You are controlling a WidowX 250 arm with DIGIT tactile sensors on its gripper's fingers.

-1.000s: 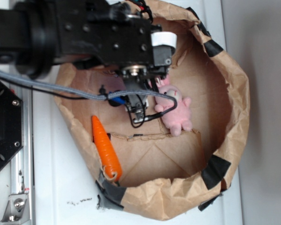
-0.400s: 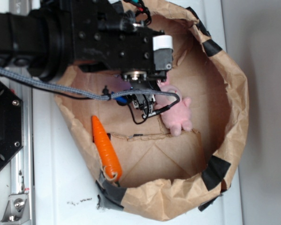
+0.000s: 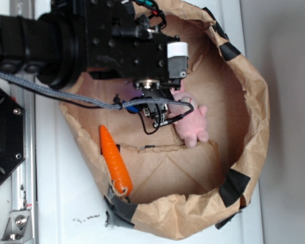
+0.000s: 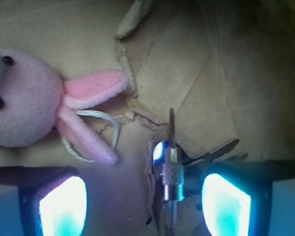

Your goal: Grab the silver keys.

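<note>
Black parallel-jaw gripper [image 4: 145, 201] hovering wide open, straddling silver keys [image 4: 171, 162] on thin wire rings; judging stiff, light, slippery metal, pinching knurled barrel [image 4: 170, 169] safest.

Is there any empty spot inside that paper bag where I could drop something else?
Yes: the bare floor below the pink bunny, between the orange carrot and the black-taped corner, and the strip between bunny and the bag's right wall. Crowded under the gripper, where the silver keys lie beside the bunny.
</note>
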